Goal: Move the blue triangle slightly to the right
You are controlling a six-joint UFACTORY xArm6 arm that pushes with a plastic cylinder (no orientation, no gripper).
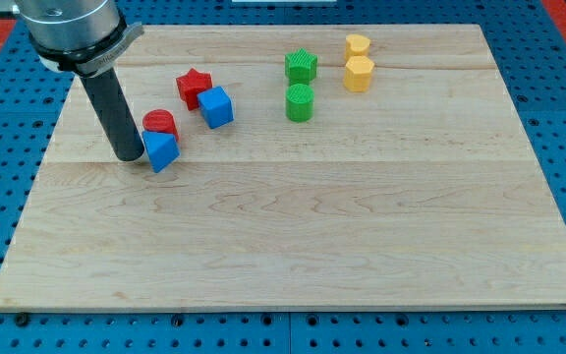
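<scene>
The blue triangle [161, 150] lies at the view's left on the wooden board, touching a red cylinder [160, 123] just above it. My tip [129, 156] stands right against the triangle's left side. The dark rod rises from it to the view's top left.
A red star [194, 86] and a blue cube [216, 106] lie up and right of the triangle. A green star [302, 66] and a green cylinder [301, 101] sit at top centre. Two yellow blocks [358, 45] [359, 74] sit right of them. The board's left edge [42, 162] is near.
</scene>
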